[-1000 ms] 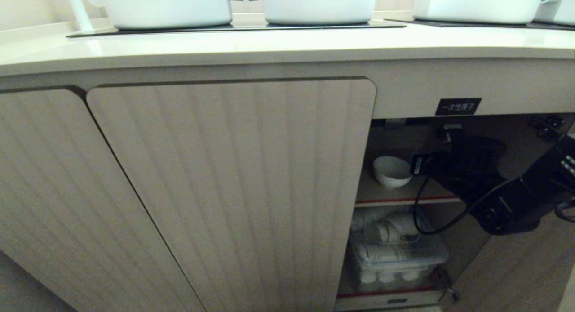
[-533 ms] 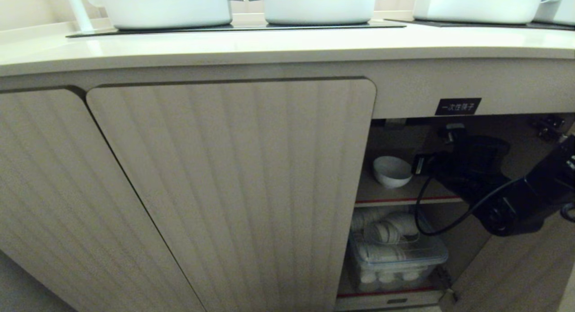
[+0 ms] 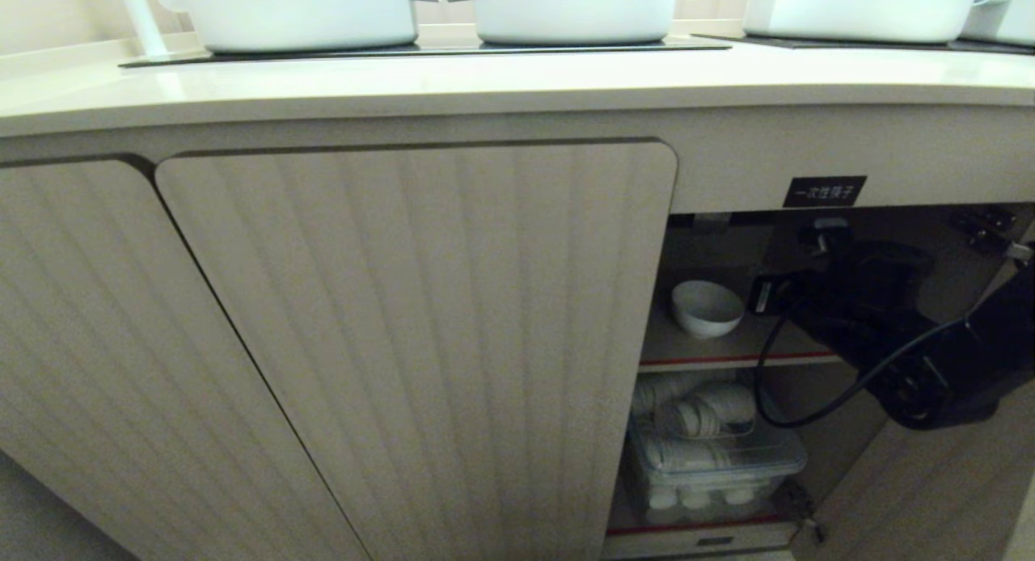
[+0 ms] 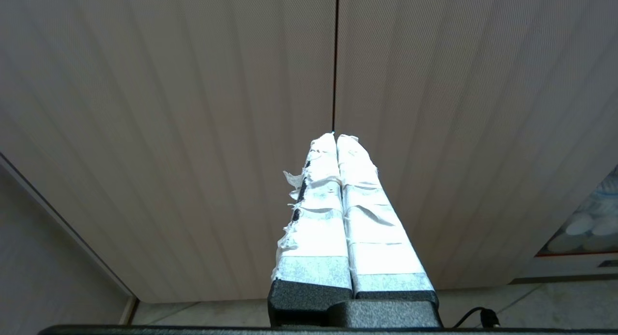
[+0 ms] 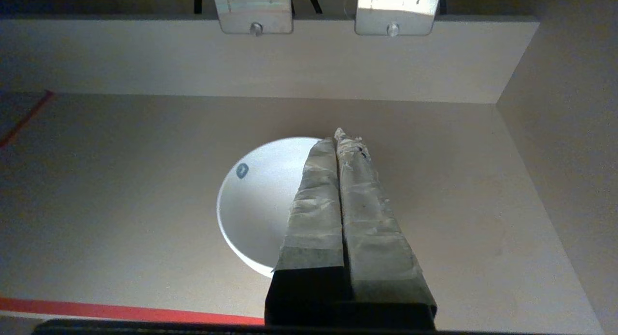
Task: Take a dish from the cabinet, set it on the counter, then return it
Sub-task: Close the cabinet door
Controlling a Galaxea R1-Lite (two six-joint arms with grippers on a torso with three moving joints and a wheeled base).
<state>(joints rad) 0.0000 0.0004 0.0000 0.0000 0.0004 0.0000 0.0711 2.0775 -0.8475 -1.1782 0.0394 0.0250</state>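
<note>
From the head we see only the right arm's dark bulk beside the dish [image 3: 707,307]; our wrist camera shows the right gripper [image 5: 341,134] clenched, empty, above the dish [image 5: 260,204] on the cabinet shelf [image 5: 120,190].

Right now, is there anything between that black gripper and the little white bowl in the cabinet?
Nothing. In the head view only bare shelf separates the shut right gripper from the bowl; the right wrist view shows no object there either.

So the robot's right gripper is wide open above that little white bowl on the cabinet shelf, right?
Not quite: the right gripper is shut, its taped fingers pressed together, as the right wrist view shows. It does hang above the white bowl on the cabinet shelf.
</note>
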